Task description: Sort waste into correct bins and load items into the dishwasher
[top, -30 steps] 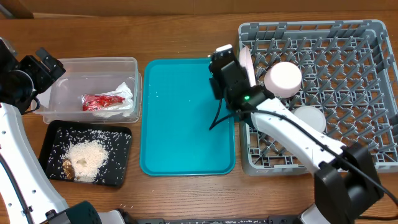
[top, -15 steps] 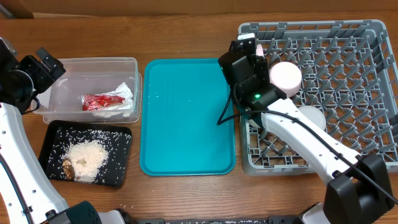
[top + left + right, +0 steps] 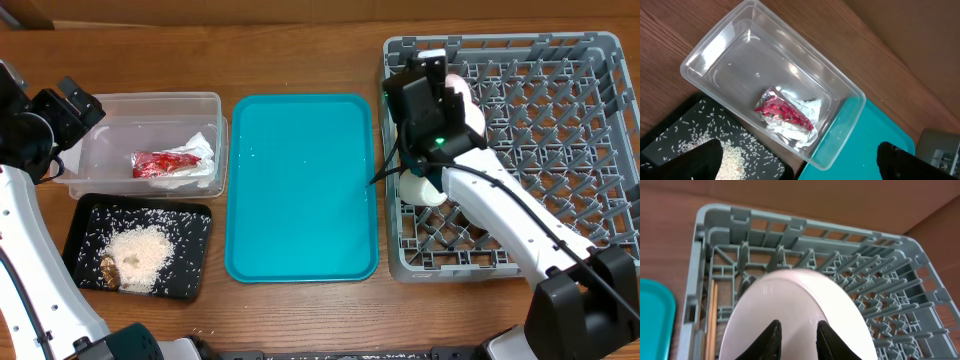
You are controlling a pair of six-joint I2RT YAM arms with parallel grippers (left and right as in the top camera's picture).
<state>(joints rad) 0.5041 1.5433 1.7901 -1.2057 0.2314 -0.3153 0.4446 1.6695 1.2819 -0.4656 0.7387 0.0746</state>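
**Overhead.** Your right gripper [image 3: 432, 72] has swung off the border of the teal tray [image 3: 300, 190]. It now sits over the far left corner of the dish rack [image 3: 560, 70], just beside the bowl [image 3: 468, 118]. The plate [image 3: 795, 305] it carries is mostly hidden under the wrist here. Nothing else has shifted. The wrapper [image 3: 165, 163] and napkin [image 3: 203, 148] lie in the clear tub [image 3: 110, 105], and the rice [image 3: 140, 255] is in the black tray [image 3: 80, 225]. Your left gripper [image 3: 78, 103] hangs at the tub's outer end.

**Left wrist.** The fingers are spread as wide as they go, above the tub, with nothing between them.

**Right wrist.** The plate is down among the pegs at the rack's left side. It seems to stand on edge, though its foot is hidden. The fingers [image 3: 772, 335] have begun to part at its rim. You cannot tell whether the pads are touching it or already clear.

The plate looks delivered and the release is under way. Check that the pegs prop it before you lift away.
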